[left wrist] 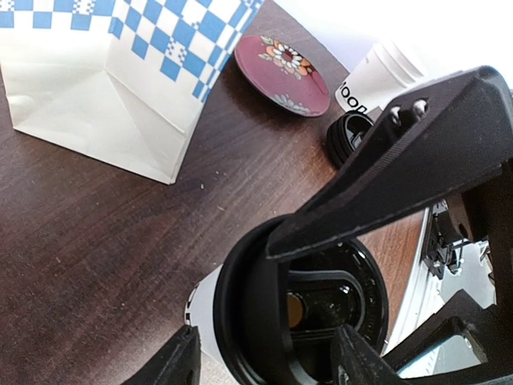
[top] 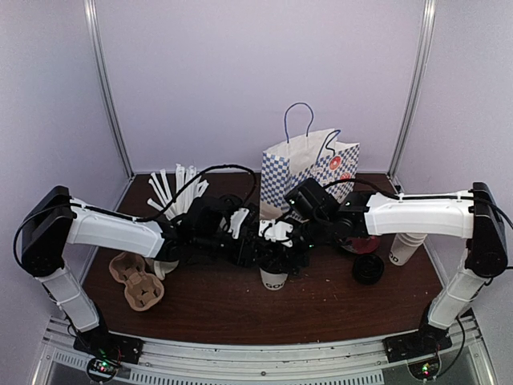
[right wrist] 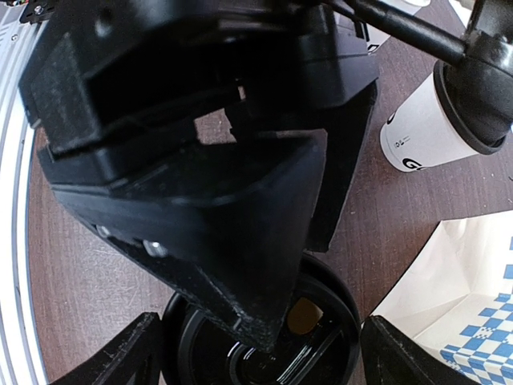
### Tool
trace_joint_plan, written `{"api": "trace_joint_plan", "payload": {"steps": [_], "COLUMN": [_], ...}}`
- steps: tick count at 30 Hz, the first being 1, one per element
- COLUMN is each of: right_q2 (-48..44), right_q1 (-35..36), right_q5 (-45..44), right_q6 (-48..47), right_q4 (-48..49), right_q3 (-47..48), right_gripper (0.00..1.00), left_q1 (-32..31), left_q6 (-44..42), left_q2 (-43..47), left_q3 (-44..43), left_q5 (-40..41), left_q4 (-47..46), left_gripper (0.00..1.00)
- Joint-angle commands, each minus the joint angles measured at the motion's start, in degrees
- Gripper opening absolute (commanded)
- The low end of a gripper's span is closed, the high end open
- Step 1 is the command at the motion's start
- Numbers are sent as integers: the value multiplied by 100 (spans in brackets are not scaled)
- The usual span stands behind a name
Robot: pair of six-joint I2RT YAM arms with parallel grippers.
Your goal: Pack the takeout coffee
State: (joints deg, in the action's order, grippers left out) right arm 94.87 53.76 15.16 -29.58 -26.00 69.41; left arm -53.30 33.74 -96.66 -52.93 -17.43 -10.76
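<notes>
Located takeout coffee cup (top: 274,278) upright near tabletop (top: 321,313) centre, black lid (left wrist: 317,301) on top, lettering near the base. Found both arms meeting over it, from 9 and 3 o'clock.

Left gripper (left wrist: 260,359): jaws roughly half apart, set about the cup just at the lid; firm hold or mere bracketing, cannot tell.

Right gripper (right wrist: 268,353): jaws wide, fingertips right beside the lid rim on either side; touching or not, cannot tell.

Judged purpose: steadying the cup with one gripper while seating or checking the lid with the other, ahead of any lift.

Noted blue-checked paper bag (top: 309,172) standing at 12 o'clock and pulp cup carrier (top: 136,282) at 8 o'clock. Likely destinations, both within arm's reach.

Noted second lidded cup (right wrist: 421,132) in right wrist view, plus loose lid (top: 369,269) and nested bare cups (top: 405,247) between 3 and 4 o'clock. Probably more lidding and packing to do.
</notes>
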Motion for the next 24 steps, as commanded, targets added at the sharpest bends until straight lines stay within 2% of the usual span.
{"api": "trace_joint_plan", "payload": {"steps": [1,13,19,24], "right_q2": [370,-143,-300,-533], "right_q1": [-162,-208,-266,-366], "right_q5": [-1356,-393,-39,246], "right_q6": [-5,238,286,346], "right_q4": [-343,-997,-1224,-1496], "right_q3": [-268,448,647,756], "right_gripper": [86,89,90,90], "left_q1": [-67,-75,-72,-71], "left_q6": [-245,-385,-383,-526], "left_q2": [-350,-92,61,304], "left_q3": [193,-199,-464,-582], "left_q5": [122,-95,-86,101], "left_q4": [730,776,623,848], "left_gripper": [57,58,66,69]}}
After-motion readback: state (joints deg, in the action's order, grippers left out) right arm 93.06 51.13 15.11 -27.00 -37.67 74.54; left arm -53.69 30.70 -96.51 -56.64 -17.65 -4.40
